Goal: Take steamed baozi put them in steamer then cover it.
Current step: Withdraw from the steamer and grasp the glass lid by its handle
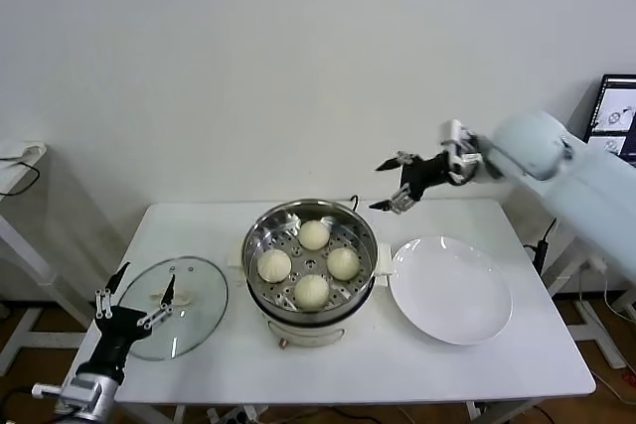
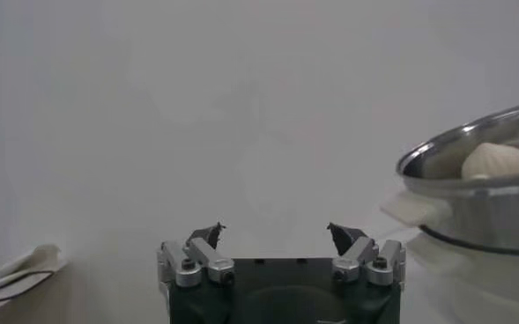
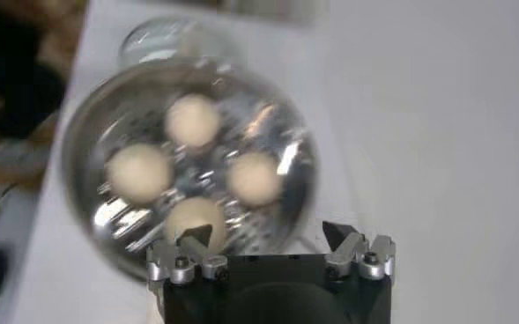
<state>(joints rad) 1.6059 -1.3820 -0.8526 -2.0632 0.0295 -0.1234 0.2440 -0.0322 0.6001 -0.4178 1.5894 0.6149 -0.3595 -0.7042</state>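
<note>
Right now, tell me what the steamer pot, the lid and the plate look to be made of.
Steamer: polished metal, probably stainless steel, with mirror-like reflections on its wall and a perforated tray; the base looks like cream plastic.
Cover: clear glass, since the table shows through it, with a thin metal rim and a cream handle.
Plate: glossy white, likely ceramic, possibly melamine.

Setting: looking like a lab or test room, not a home kitchen
Wall: plain white wall (image 1: 298,67) standing bare behind
Table: white table (image 1: 199,345) sitting on a metal frame
Screen: monitor (image 1: 618,114) glowing at far right
Cabling: cable (image 1: 20,174) hanging at left
</note>
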